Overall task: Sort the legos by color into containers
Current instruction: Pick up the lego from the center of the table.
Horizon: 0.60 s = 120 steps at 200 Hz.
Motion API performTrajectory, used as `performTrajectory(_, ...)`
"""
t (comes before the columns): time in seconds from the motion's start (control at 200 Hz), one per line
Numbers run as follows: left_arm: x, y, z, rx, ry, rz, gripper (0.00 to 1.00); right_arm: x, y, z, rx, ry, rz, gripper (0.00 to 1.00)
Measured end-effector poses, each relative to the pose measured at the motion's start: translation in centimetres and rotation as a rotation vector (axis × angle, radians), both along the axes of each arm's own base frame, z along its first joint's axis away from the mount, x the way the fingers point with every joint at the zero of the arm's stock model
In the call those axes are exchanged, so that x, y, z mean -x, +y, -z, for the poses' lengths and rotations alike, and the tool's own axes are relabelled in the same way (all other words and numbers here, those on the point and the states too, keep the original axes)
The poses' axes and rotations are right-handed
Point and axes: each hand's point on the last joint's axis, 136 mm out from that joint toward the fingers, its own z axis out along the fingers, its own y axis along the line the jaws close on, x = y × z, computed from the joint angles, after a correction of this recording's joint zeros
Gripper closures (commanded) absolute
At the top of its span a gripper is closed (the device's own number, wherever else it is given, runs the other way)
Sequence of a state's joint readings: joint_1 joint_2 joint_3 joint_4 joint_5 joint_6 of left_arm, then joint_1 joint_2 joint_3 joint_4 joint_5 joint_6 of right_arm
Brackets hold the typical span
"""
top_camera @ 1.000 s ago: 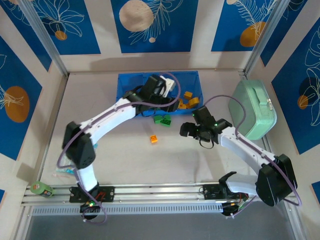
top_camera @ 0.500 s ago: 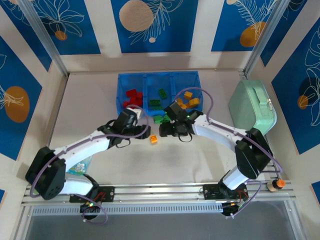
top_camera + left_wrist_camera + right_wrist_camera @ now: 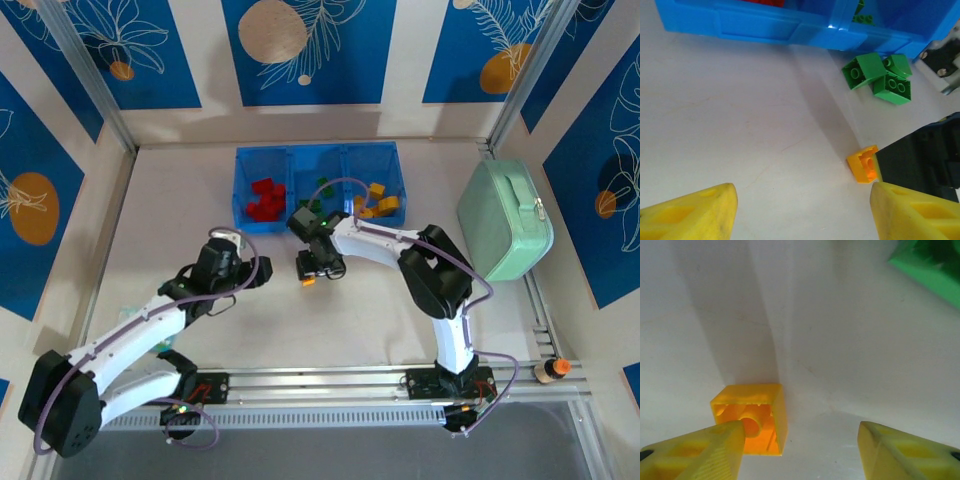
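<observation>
The right arm is now stretching left across the table, away from the mint case (image 3: pixel 505 220) it was beside a second ago, and the left arm is pulling back from the blue tray (image 3: pixel 237 200). The left gripper (image 3: pixel 802 200) is hanging over the table with its jaws apart, carrying nothing. The right gripper (image 3: pixel 799 432) is straddling the orange brick (image 3: pixel 752 417) on the table in front of the tray, jaws apart, one finger (image 3: pixel 700 450) close against it. Three loose green bricks (image 3: pixel 877 75) are lying just beside the tray.

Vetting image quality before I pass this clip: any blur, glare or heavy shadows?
Top view: sharp, evenly lit, soft shadows. Left wrist: glare streak on the tray rim, its own fingers blurred. Right wrist: orange brick crisp, green brick out of focus.
</observation>
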State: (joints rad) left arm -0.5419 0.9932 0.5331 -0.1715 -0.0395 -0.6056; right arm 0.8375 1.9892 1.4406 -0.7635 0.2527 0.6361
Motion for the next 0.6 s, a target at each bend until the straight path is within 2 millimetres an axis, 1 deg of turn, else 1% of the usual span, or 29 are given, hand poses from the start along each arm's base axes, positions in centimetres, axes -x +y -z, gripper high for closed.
performTrajectory(0.17, 0.0, 0.5, 0.2, -0.003, 0.005, -0.015, 0.30, 0.0, 1.4, -0.2, -0.012, 0.003, -0.020, 0.41)
performTrajectory(0.3, -0.1, 0.6, 0.2, -0.003, 0.005, -0.018, 0.30, 0.4, 1.8, 0.6, -0.008, 0.028, -0.029, 0.43)
performTrajectory(0.395, -0.1, 0.7, 0.3, -0.005, 0.009, -0.021, 0.30, 0.4, 2.2, 0.6, -0.018, 0.031, -0.032, 0.46)
performTrajectory(0.6, -0.2, 0.8, 0.3, -0.006, 0.011, -0.023, 0.30, 0.8, 2.7, 0.5, -0.030, 0.039, -0.035, 0.46)
